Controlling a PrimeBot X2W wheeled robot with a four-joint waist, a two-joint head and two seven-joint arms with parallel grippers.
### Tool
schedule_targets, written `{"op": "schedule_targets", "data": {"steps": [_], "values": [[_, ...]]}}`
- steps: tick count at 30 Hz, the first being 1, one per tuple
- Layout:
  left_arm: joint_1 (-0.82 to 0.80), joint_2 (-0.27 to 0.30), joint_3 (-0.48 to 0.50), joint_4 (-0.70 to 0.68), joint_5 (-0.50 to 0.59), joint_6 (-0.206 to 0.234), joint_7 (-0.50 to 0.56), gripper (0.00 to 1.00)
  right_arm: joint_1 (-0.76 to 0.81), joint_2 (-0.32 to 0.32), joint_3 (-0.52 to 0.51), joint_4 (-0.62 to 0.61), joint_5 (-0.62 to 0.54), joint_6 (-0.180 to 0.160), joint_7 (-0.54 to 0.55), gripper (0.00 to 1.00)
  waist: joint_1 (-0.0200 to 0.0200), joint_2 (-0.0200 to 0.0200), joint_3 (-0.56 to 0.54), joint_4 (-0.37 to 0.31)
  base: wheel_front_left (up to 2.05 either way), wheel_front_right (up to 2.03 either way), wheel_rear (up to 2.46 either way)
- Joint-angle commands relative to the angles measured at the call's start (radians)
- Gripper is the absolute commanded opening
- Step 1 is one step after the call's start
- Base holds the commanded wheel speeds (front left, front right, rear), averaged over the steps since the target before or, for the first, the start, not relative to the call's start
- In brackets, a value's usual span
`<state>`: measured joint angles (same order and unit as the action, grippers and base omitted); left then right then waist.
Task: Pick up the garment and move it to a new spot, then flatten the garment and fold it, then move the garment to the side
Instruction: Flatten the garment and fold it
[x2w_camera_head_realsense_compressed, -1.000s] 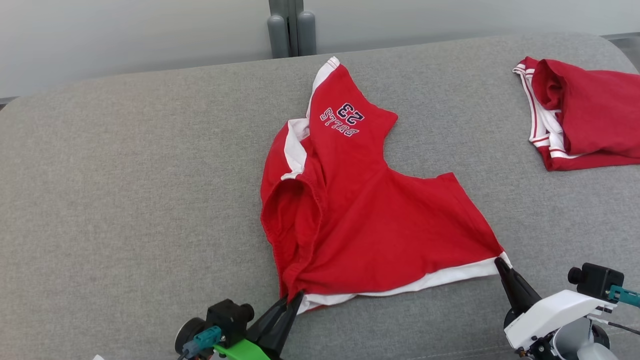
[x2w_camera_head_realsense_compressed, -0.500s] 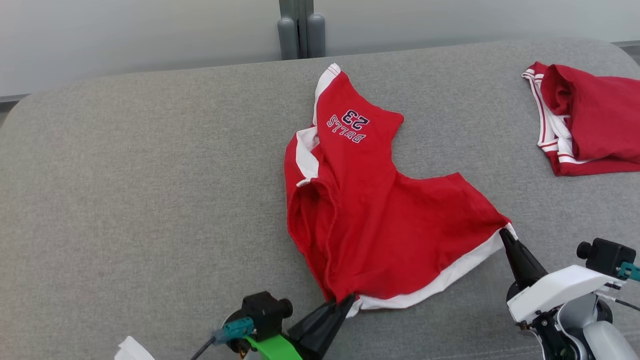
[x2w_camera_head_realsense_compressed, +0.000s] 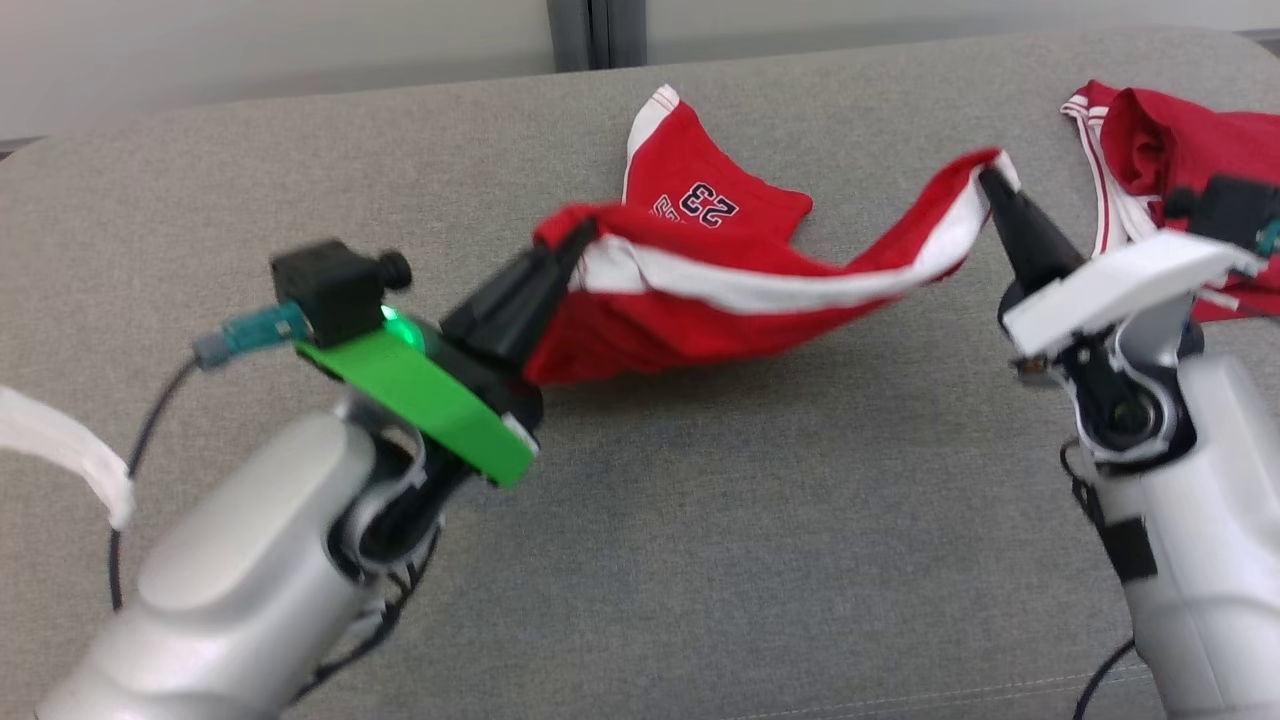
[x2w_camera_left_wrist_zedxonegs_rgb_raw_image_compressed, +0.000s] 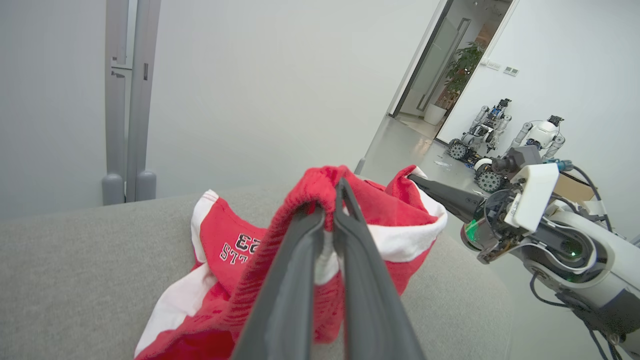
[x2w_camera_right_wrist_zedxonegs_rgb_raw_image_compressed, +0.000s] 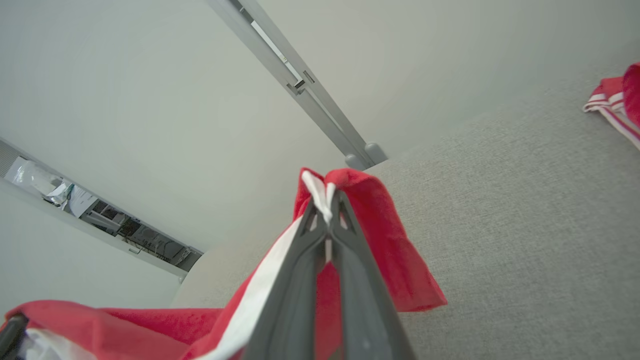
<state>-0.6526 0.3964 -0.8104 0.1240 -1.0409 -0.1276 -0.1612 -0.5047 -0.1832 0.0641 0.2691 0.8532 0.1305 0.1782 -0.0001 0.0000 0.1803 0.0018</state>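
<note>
The garment (x2w_camera_head_realsense_compressed: 700, 320), a red jersey with white trim, hangs stretched between the two grippers above the grey fabric-covered tabletop (x2w_camera_head_realsense_compressed: 700, 560). Its white-banded hem runs in a sagging line from one gripper to the other. The far part of the garment, bearing the printed number "23" (x2w_camera_head_realsense_compressed: 705, 205), rests on the tabletop behind the hem.

The left gripper (x2w_camera_head_realsense_compressed: 580, 232) has its fingers closed on one hem corner. In the left wrist view, the two dark fingers (x2w_camera_left_wrist_zedxonegs_rgb_raw_image_compressed: 295, 280) meet at the tips with red and white fabric pinched between them.

The right gripper (x2w_camera_head_realsense_compressed: 985, 180) has its fingers closed on the opposite hem corner. In the right wrist view, the white trim passes between the closed fingertips (x2w_camera_right_wrist_zedxonegs_rgb_raw_image_compressed: 327, 200), and a red flap (x2w_camera_right_wrist_zedxonegs_rgb_raw_image_compressed: 385, 240) hangs to one side of them.

A second red garment (x2w_camera_head_realsense_compressed: 1170, 140) with white striped trim lies bunched on the tabletop to the robot's right, just behind the right gripper.
</note>
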Motion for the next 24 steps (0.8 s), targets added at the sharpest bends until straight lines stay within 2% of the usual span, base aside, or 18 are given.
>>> {"op": "schedule_targets", "data": {"steps": [1,6,10,13,19,24], "values": [[-0.079,0.011,0.013,0.017,-0.019,-0.005,0.011,0.00,-0.086,0.010,-0.015,0.040,0.010,0.000,0.018,0.00,0.0001,0.0000,0.068,-0.007,0.00,0.00,0.00],[-0.398,-0.011,0.085,0.164,-0.126,-0.005,0.050,0.00,-0.477,0.038,-0.070,0.245,-0.040,0.000,0.055,0.00,0.0001,0.0000,0.187,-0.006,0.00,0.00,0.00],[-0.663,-0.038,0.125,0.319,-0.131,-0.005,0.035,0.00,-0.775,0.053,-0.113,0.408,-0.109,0.000,0.021,0.00,0.0001,0.0000,0.273,-0.013,0.00,0.00,0.00],[-0.834,-0.057,0.107,0.398,-0.115,-0.005,0.029,0.00,-0.965,0.062,-0.135,0.519,-0.164,0.000,-0.032,0.00,0.0001,0.0000,0.316,-0.024,0.00,0.00,0.00],[-1.059,-0.072,0.087,0.481,-0.139,-0.005,-0.011,0.00,-1.211,0.076,-0.125,0.651,-0.227,0.000,-0.136,0.00,0.0001,0.0000,0.357,-0.048,0.00,0.00,0.00],[-1.099,-0.057,0.047,0.478,-0.176,-0.005,-0.046,0.00,-1.267,0.087,-0.086,0.696,-0.207,0.000,-0.175,0.00,0.0001,0.0000,0.389,-0.056,0.00,0.00,0.00]]}}
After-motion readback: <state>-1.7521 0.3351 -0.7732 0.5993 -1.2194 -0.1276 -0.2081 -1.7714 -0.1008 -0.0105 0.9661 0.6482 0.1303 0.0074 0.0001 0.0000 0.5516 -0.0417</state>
